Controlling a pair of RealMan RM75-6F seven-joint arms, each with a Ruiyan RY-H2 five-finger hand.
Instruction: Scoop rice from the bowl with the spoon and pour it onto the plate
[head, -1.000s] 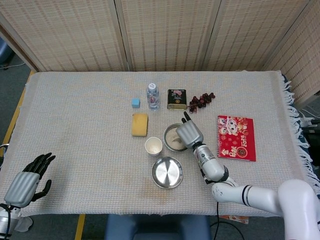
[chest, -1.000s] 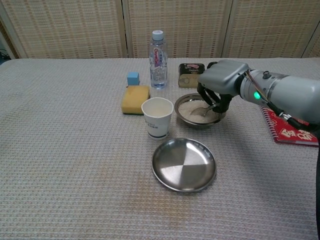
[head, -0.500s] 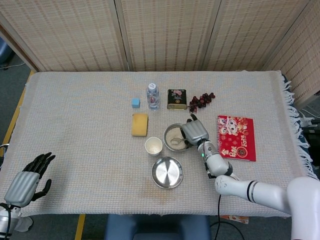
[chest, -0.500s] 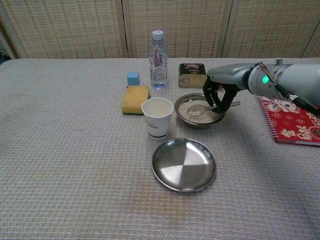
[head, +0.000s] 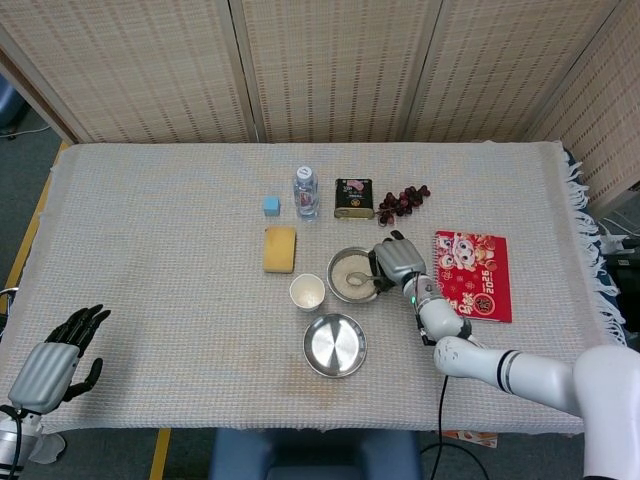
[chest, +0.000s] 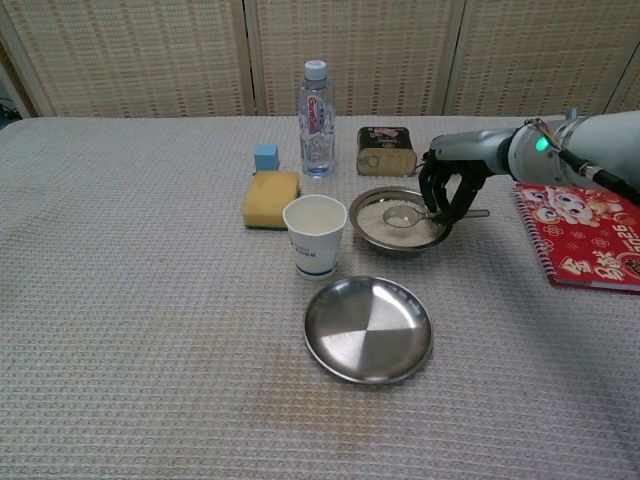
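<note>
A steel bowl of white rice stands mid-table. My right hand is at the bowl's right rim and grips the handle of a metal spoon. The spoon's scoop carries rice and hovers level just above the rice in the bowl. An empty steel plate lies in front of the bowl, nearer to me. My left hand rests open at the table's near left corner, holding nothing, and shows only in the head view.
A white paper cup stands just left of the bowl. Behind are a yellow sponge, a small blue block, a water bottle, a dark tin and grapes. A red notebook lies right.
My right hand has turned, staying at the bowl's right rim. The spoon has come up out of the rice with a load in its scoop.
</note>
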